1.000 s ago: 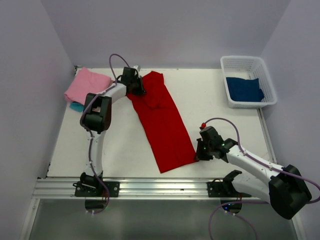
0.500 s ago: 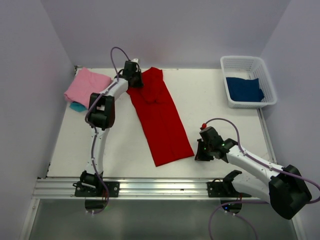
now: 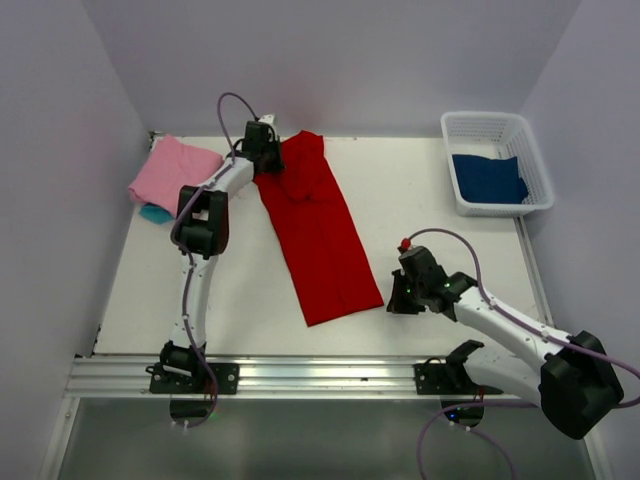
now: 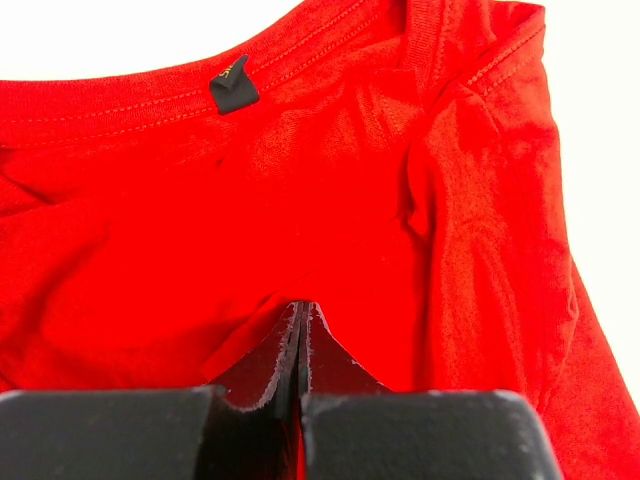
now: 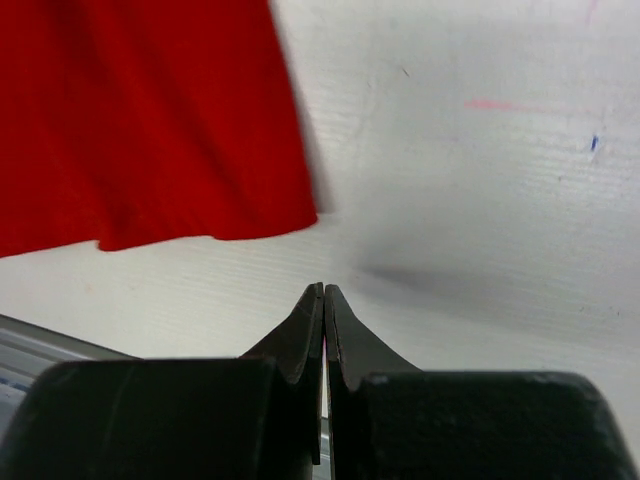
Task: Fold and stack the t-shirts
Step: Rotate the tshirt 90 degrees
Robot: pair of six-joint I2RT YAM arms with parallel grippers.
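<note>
Left wrist: left tool [image 4: 301, 309] pinches red t-shirt [image 4: 330, 180]; right tool [image 5: 323, 291], pressed together, beside its hem.

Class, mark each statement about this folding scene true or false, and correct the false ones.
1. The red t-shirt lies inside the basket. False: it lies stretched out on the table; the basket holds a dark blue t-shirt.
2. The right hand is shut and holds nothing. True.
3. The left hand is open above the shirt's hem. False: it is shut on the red t-shirt near the collar.
4. The pink t-shirt sits at the table's far left corner. True.
5. A turquoise cloth peeks out from under the pink t-shirt. True.
</note>
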